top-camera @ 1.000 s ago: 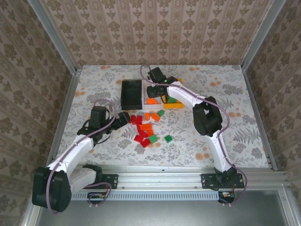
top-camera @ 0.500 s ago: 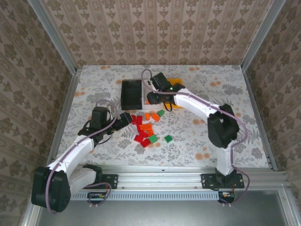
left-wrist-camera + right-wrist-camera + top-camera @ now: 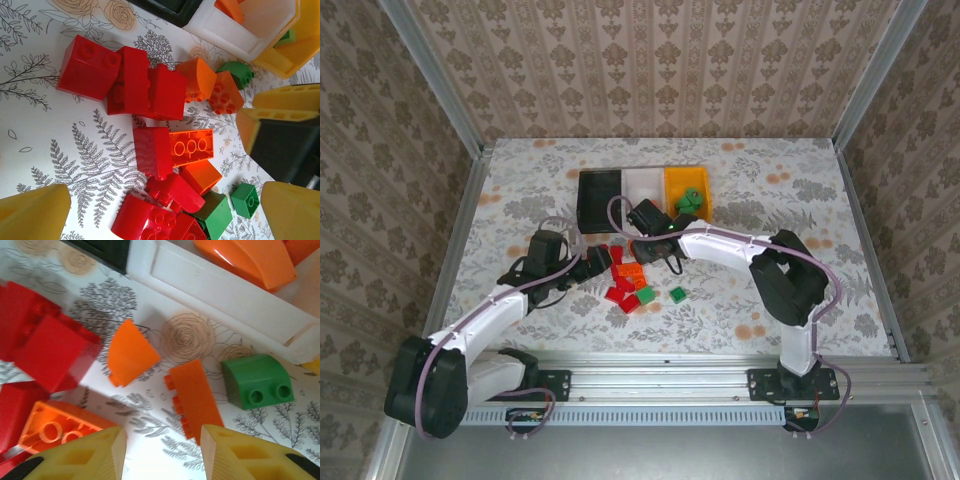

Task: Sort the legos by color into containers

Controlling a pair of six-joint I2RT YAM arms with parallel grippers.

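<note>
R hand (image 3: 162, 439) spread | orange lego (image 3: 196, 401) just ahead of its gap

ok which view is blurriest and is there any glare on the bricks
Right wrist view is softest: the tool's yellow fingers blur at the bottom edge, and a pale sheen streaks the orange brick in the white bin. Left wrist view is sharper, with light gloss on the red bricks. Top external view is evenly lit.
</note>
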